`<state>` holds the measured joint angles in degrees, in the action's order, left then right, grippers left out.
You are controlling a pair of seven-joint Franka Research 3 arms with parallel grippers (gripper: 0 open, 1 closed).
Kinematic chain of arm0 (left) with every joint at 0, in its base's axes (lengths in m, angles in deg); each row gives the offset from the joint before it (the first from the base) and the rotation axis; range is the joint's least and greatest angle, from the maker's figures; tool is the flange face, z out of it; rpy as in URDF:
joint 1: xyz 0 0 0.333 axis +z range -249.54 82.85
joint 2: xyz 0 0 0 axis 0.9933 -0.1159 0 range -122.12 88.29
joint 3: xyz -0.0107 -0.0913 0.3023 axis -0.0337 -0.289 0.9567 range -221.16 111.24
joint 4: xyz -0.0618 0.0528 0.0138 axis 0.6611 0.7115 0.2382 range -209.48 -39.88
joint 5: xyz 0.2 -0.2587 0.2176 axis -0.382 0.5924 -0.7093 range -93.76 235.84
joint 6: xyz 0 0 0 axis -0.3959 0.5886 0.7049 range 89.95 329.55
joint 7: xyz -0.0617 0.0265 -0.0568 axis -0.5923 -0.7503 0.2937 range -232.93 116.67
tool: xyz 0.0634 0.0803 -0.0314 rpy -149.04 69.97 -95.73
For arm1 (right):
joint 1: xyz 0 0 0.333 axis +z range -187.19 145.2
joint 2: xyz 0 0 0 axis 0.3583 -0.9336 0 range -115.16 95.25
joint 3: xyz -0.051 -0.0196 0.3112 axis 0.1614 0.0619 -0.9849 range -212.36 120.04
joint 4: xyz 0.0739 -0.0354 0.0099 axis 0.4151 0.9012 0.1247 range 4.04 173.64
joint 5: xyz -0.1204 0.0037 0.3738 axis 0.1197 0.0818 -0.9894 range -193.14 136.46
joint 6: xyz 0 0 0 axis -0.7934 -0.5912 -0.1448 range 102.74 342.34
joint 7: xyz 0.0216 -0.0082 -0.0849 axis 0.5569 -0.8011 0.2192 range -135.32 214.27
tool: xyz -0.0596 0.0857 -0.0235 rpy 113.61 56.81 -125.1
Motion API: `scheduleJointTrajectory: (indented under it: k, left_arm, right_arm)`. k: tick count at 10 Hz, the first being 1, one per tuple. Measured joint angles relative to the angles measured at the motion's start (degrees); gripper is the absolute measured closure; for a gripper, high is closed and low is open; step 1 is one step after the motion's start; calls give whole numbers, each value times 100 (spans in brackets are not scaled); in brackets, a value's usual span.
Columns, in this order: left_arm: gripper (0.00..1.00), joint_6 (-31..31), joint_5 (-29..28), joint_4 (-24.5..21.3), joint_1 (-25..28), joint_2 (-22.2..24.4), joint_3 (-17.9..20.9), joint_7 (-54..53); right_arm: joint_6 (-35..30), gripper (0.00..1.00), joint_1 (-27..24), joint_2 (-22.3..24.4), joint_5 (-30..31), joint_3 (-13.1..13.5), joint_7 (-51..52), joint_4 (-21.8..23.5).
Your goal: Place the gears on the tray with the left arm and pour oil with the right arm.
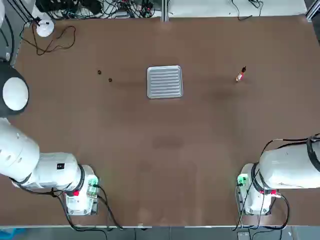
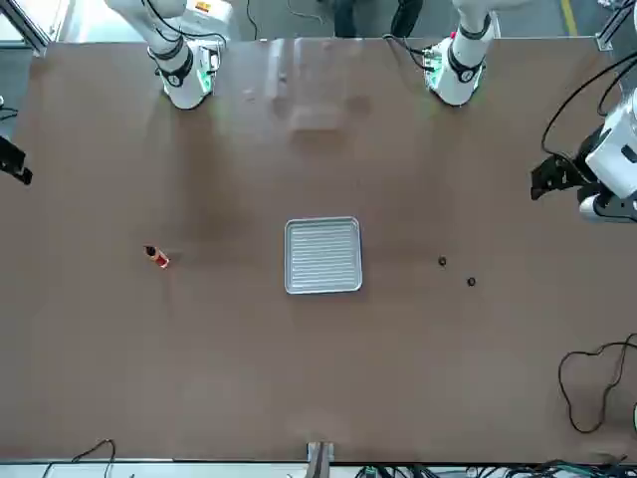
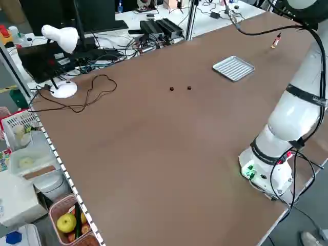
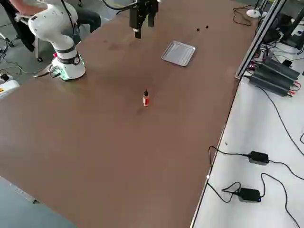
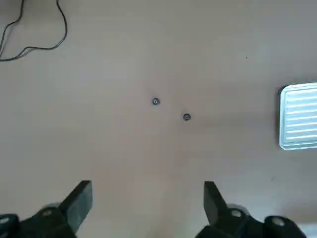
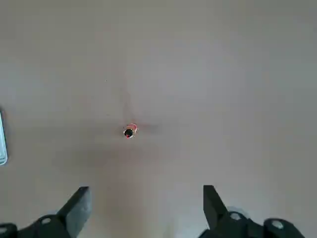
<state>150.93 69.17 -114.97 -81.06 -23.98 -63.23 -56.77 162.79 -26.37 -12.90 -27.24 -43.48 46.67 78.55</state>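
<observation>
Both grippers sat closest to the wrist cameras, and each stood wide apart and empty: the left gripper (image 5: 145, 208) hung high above the bare tabletop (image 1: 165, 150) short of the gears, and the right gripper (image 6: 145, 208) hung likewise short of the oil bottle (image 6: 129, 131). Nothing of the task looked done. The two gears (image 1: 99, 72) (image 1: 110, 79) lay loose on the tabletop, near each other but apart, on the left arm's side and well clear of the ribbed metal tray (image 1: 164, 81). That tray rested near the middle of the tabletop with nothing in it. The oil bottle (image 1: 240, 75) stood upright with its cap on, well off to the tray's other side, within the right arm's (image 1: 285, 172) half. The left arm (image 1: 30, 160) was reached out over the tabletop, like the right. Judging from this, the whole job remained: the left gripper would have to fetch each gear in turn and set it on the tray, and only then would the right gripper have to pick up the bottle and tip it over them
</observation>
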Motion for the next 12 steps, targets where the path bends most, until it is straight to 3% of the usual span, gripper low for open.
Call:
scheduleJointTrajectory:
  k: [4,7,12]
  left_arm:
    - [1,2,0,0,-2,0,-8,0]
    - [1,429,1,-210,-7,-12,-267,90]
    - [1,2713,0,-2226,-20,-159,-507,245]
  right_arm:
    - [-37,0,-25,-7,-1,10,254,12]
    - [-6,0,-479,-95,-700,48,1514,77]
    - [346,0,-1291,-241,-1774,73,3765,782]
